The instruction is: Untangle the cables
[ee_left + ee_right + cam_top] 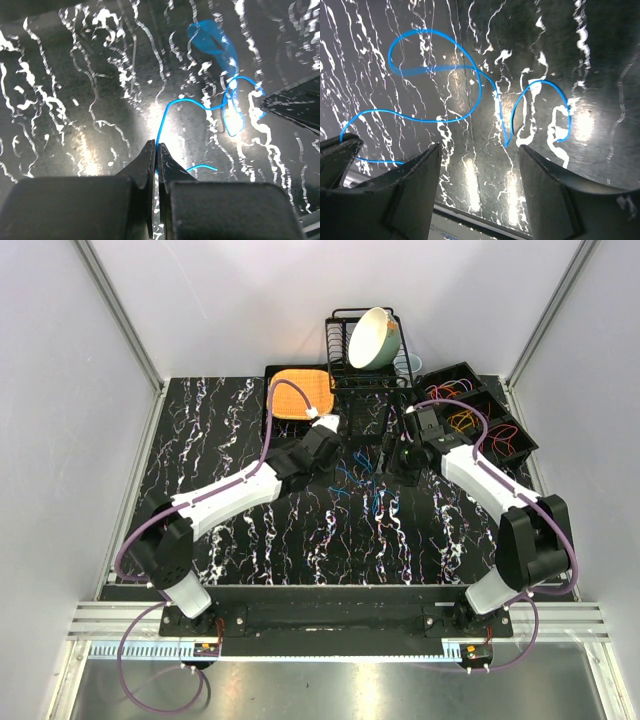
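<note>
My left gripper (155, 150) pinches the blue cable (168, 106), its end sticking out past the fingers; my right gripper (480, 152) gapes wide over that cable.

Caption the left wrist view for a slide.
Left gripper, fingers shut on a thin blue looped cable over the black white-veined tabletop.

The black marbled tabletop (230, 430) had open room on its left side and at the front. At the back a black wire dish rack (345, 370), a black tray (269, 380) under an orange cloth (300, 392) and a black box with compartments (450, 370) stood in the way. In the middle, only a small gap lay between the left gripper (156, 146) and the right gripper (480, 146), crossed by a thin blue cable (426, 31).
</note>
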### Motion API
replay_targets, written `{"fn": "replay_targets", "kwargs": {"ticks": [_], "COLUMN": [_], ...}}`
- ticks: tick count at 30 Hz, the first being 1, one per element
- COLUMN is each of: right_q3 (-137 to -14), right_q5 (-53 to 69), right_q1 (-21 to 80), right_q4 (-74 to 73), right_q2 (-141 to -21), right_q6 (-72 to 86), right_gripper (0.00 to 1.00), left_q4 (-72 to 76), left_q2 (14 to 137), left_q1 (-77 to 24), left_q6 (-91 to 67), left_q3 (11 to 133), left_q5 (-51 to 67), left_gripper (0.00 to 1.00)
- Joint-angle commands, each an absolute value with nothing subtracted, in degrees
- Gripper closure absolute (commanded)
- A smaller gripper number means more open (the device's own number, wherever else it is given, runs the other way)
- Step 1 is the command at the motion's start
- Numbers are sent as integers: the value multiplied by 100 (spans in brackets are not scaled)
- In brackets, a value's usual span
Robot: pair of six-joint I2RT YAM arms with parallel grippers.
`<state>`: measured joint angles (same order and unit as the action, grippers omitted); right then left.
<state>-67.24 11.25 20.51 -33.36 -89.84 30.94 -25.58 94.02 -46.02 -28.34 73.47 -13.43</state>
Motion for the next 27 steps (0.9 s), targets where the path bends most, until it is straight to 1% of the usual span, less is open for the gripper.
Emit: {"fn": "replay_targets", "kwargs": {"ticks": [1, 16, 19, 26, 27], "right_q3": [-6373, -6030, -5986, -6003, -6020], "right_q5": [1669, 1688, 1705, 1740, 1749], "right_q1": [2074, 2223, 2302, 2391, 2408], "right_q4": [-2901, -2637, -2549, -2479, -2479], "right_q2": [-8921, -9465, -9571, -9747, -9764], "right_q6": [3217, 3067, 3103, 3138, 3129], "right_gripper": [32, 36, 39, 57, 63], "left_q4": [-2742, -2672, -2663, -2637, -2645], "left_q2": [9264, 9246, 9246, 9229, 9220], "left_q1": [-4570, -4570, -4570, -4570, -4570], "left_q6": [-2786, -2830, -2830, -2821, -2830], "left_q3": [7401, 7207, 7198, 7163, 7163], "left_q5": [-1564, -1591, -1591, -1591, -1591], "left_gripper": [100, 100, 100, 100, 100]}}
